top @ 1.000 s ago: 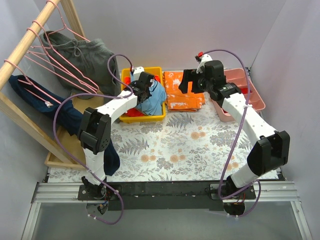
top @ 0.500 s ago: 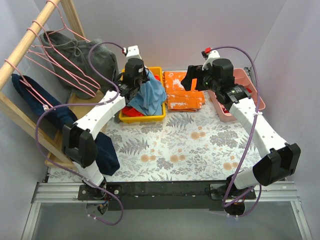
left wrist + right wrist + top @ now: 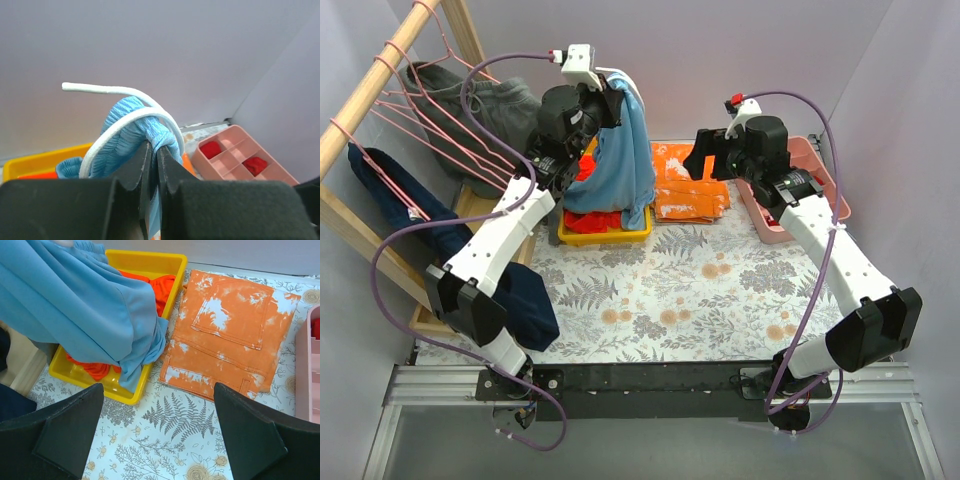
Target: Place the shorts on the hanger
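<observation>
- While the left gripper (image 3: 154, 150) is clamped tight on the gathered elastic waistband, the sky-blue shorts (image 3: 625, 165) hang full length above the yellow bin (image 3: 605, 237), hem brushing it.
- Right gripper (image 3: 159, 412) hovers spread wide and empty near the orange shorts (image 3: 225, 340), probably ready to steady fabric.
- Pink wire hanger (image 3: 448, 137) waits on the wooden rail (image 3: 370, 95), well left.

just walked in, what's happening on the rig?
The left gripper is shut on the waistband of the light blue shorts, holding them up above the yellow bin, with their lower edge hanging into it. The right gripper is open, hovering over the table beside the orange shorts. The light blue shorts are not yet on a pink hanger.
</observation>
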Motion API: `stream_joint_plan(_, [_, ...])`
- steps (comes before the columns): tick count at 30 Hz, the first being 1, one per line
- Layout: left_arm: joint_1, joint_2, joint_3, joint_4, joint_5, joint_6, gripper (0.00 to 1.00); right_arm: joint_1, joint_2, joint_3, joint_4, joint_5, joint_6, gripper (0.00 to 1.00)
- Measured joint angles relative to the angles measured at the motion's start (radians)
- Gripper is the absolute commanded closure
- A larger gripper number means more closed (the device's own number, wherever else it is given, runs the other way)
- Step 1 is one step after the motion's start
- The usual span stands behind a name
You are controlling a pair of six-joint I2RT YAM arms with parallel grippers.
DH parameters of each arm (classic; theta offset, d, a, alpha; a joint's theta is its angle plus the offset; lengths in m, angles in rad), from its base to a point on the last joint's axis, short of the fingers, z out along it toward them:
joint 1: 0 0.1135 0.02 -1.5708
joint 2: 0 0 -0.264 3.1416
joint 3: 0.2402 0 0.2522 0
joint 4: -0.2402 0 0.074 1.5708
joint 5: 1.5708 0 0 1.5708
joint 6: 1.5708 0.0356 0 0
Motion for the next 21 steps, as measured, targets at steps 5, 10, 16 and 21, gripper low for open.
stream_joint_plan(5, [0.000,-0.020,0.058,-0.008,0.126,0.002,1.00,0.000,-0.015,0.018,-0.013,0.028,0.002,0.01])
stream_joint_plan(10, [-0.001,-0.052,0.145,-0.032,0.265,-0.018,1.00,0.000,-0.051,0.052,-0.037,0.095,0.019,0.01])
stream_joint_plan(16, [-0.001,-0.172,0.148,-0.086,0.397,-0.048,1.00,0.000,-0.114,0.092,-0.085,0.170,0.024,0.01])
stream_joint_plan(21, [-0.007,-0.382,-0.121,-0.056,0.531,-0.138,1.00,0.000,-0.207,0.021,-0.098,0.202,0.047,0.01])
